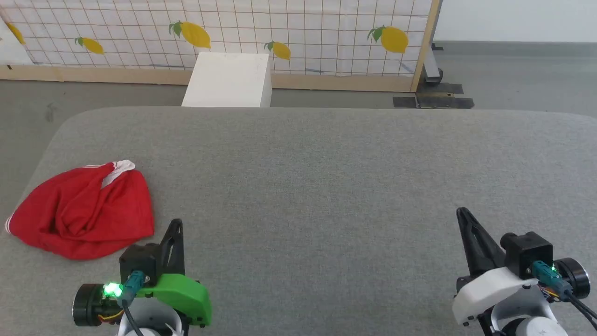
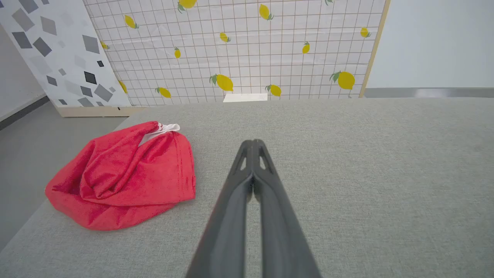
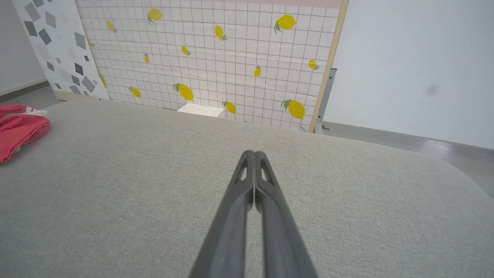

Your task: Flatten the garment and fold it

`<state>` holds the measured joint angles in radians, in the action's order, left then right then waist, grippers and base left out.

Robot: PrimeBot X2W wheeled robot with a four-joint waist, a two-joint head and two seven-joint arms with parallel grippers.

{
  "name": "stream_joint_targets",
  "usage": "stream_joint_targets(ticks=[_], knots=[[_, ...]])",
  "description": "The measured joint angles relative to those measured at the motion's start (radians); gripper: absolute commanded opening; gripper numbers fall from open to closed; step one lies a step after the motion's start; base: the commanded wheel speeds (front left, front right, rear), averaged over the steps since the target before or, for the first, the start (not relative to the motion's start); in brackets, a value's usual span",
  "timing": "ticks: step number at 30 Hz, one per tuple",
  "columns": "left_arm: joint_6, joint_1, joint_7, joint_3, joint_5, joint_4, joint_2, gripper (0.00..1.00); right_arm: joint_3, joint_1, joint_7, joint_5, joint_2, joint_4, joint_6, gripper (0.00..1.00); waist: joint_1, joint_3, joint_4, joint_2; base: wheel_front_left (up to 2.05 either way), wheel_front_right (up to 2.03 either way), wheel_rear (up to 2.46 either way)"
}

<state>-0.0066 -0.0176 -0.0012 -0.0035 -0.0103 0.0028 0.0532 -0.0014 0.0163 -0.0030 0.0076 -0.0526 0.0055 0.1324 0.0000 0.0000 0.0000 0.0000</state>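
Currently crumpled into a red heap on the grey table (image 1: 303, 186), by left edge: garment (image 1: 84, 214), white trim showing at its far edge. Just right of it, left gripper (image 1: 176, 224), fingers pressed together, empty. Well apart, near right: right gripper (image 1: 462, 212), likewise pressed together, empty.

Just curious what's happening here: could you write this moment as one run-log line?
garment: crumpled at table left edge | left gripper: shut, empty, near garment | right gripper: shut, empty | folding: not begun
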Motion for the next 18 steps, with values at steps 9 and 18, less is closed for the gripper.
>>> stream_joint_targets(ticks=[9, 18], knots=[[0.0, 0.0, 0.0, 0.0, 0.0, 0.0, 0.0, 0.0, 0.0, 0.0, 0.0, 0.0, 0.0, 0.0, 0.0, 0.0, 0.0, 0.0, 0.0, 0.0, 0.0, 0.0, 0.0], [0.0, 0.0, 0.0, 0.0, 0.0, 0.0, 0.0, 0.0, 0.0, 0.0, 0.0, 0.0, 0.0, 0.0, 0.0, 0.0, 0.0, 0.0, 0.0, 0.0, 0.0, 0.0, 0.0]])
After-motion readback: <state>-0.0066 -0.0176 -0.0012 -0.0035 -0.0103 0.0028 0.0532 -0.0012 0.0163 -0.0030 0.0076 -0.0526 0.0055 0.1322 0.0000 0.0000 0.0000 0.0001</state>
